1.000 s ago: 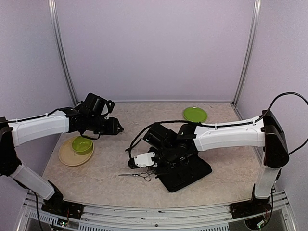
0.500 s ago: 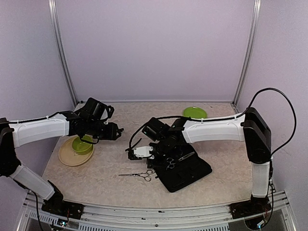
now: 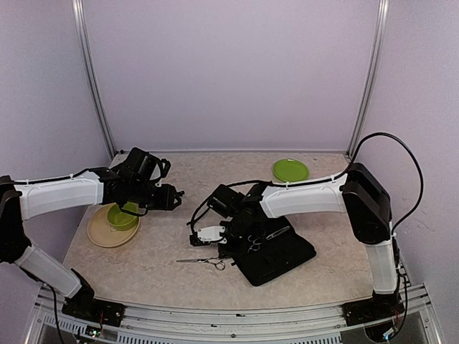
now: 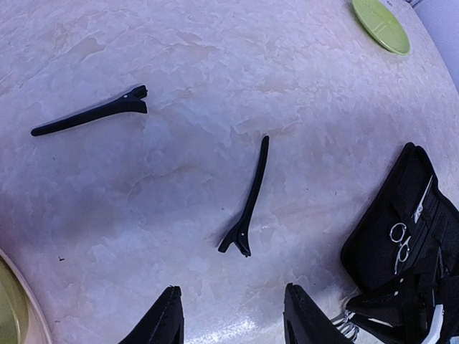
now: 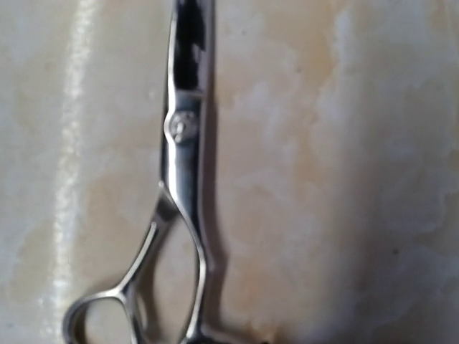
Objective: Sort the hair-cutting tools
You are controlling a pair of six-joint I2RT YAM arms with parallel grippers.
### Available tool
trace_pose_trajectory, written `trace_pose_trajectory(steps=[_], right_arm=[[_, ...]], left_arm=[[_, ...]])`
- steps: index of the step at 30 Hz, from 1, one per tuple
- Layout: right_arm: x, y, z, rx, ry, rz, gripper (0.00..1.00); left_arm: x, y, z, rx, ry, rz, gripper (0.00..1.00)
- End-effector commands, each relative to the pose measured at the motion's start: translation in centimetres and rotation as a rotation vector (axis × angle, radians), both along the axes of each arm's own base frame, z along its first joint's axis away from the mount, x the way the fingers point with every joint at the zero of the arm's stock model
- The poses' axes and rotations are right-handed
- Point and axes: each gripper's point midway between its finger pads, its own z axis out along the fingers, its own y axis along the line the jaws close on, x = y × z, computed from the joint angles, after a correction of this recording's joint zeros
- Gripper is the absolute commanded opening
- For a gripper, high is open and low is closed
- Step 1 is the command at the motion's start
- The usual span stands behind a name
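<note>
Worktop (image 3: 172, 236): beige, marbled w/ cream veins.
Scissors A (image 5: 183, 179), on worktop: bright silver.
Scissors B (image 4: 396, 247), on case: silver.
Hair clip 1 (image 4: 90, 115): blk.
Hair clip 2 (image 4: 247, 201): blk.
Case (image 3: 287, 254): blk.
Far plate (image 3: 290, 170): lime grn.
Bowl (image 3: 122, 215): lime grn.
Plate under bowl (image 3: 97, 233): tan.
L arm (image 3: 57, 195), R arm (image 3: 308, 199): white shells, blk joints.
Walls (image 3: 229, 72): pale lilac.

Marbled beige table (image 3: 193, 183) with silver scissors (image 3: 204, 261), black hair clip (image 4: 90, 115), second clip (image 4: 248, 201), black case (image 3: 283, 256), green plate (image 3: 290, 170), tan plate (image 3: 99, 234)
</note>
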Motion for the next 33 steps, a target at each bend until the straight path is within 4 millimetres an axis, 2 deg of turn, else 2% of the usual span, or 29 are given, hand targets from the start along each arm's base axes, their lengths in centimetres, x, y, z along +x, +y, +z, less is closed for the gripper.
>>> trace_pose_trajectory(steps=[1,6,11,17,20,24,29,33], right_arm=[[-0.2,-0.4,-2.0,-0.055,0.01,-0.001,0.19],[-0.3,-0.8,-2.9,-0.075,0.012,0.002,0.15],[-0.9,-1.9,-4.5,-0.135,0.026,0.029,0.19],[-1.8,-2.4,-5.3,-0.152,0.057,0.043,0.03],[-1.7,-1.7,-4.0,-0.119,0.036,0.056,0.0],[-1.1,-0.1,-0.3,-0.035,-0.004,0.062,0.0],[-1.3,1.2,4.4,0.064,-0.017,0.082,0.0],[-1.9,1.2,5.2,0.081,0.012,0.076,0.0]], left_arm=[[0.1,0.2,0.5,-0.012,-0.029,-0.004,0.47],[0.1,0.1,0.2,-0.01,-0.025,-0.008,0.47],[0.2,-0.1,0.2,-0.012,-0.025,-0.013,0.47],[0.4,-0.2,0.4,-0.013,-0.027,-0.013,0.47],[0.4,-0.1,0.3,-0.005,-0.027,-0.013,0.47],[0.6,0.2,0.6,0.009,-0.034,-0.008,0.47],[0.9,0.4,1.3,0.013,-0.05,0.003,0.47],[1.0,0.6,1.3,0.022,-0.049,0.005,0.47]])
